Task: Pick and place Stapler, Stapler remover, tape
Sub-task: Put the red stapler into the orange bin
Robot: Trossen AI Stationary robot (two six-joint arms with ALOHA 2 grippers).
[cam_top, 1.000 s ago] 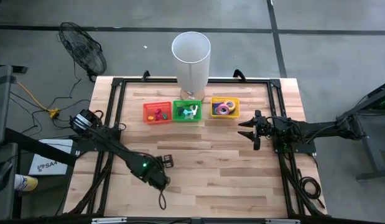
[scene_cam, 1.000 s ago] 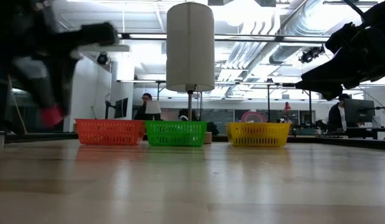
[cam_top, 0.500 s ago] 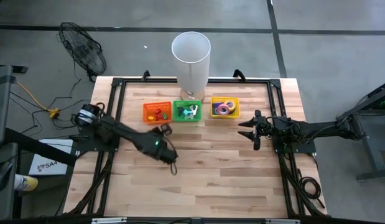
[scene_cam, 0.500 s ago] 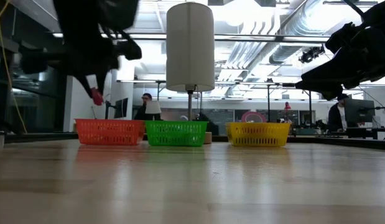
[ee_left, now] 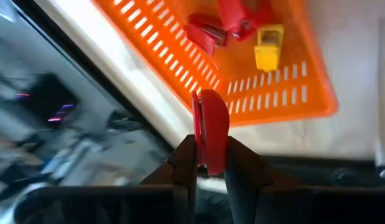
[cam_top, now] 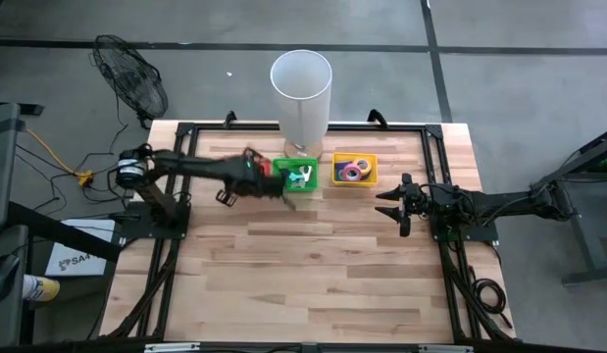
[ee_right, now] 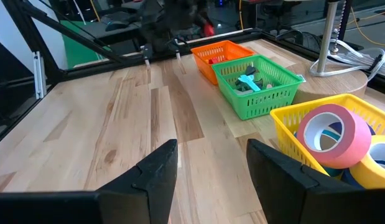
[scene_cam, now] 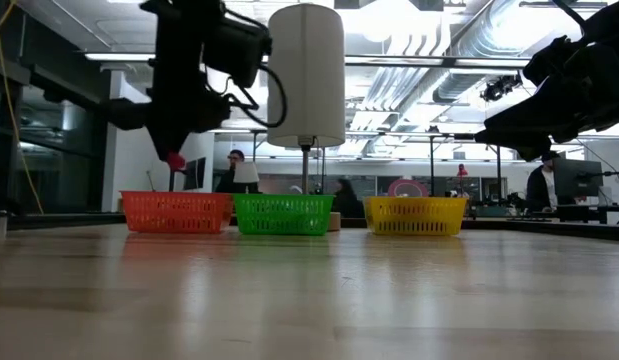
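Reaching now across the orange basket [cam_top: 246,177], the left arm is seen well away from the near-middle of the table where it was placed half a second ago; the left gripper [ee_left: 208,163] is held above that basket, clenched on a red stapler [ee_left: 210,132] that is gripped upright between its fingers [ee_left: 185,163]. Inside the orange basket, directly below the held stapler, other red staplers [ee_left: 204,30] and a small yellow piece [ee_left: 268,48] are found. Just right of the orange basket, and close against it, the green basket [cam_top: 296,175] is set, with teal and white items lying in it. Behind the green basket a tall white cylinder [cam_top: 301,90] is mounted on a thin post. Further right of the orange basket, past a small gap, the yellow basket [cam_top: 354,170] is placed, and the tape [ee_right: 332,135] is kept in it, a pink roll leaning on top. Well to the right of the orange basket, the right gripper [cam_top: 398,209] is parked above the table with its fingers spread apart, unchanged from the earlier frames. On the near side of the orange basket a wide bare stretch of wooden table [cam_top: 323,265] is left, bounded by a black frame. Beyond the orange basket, an open workshop with people at desks is seen in the low view.
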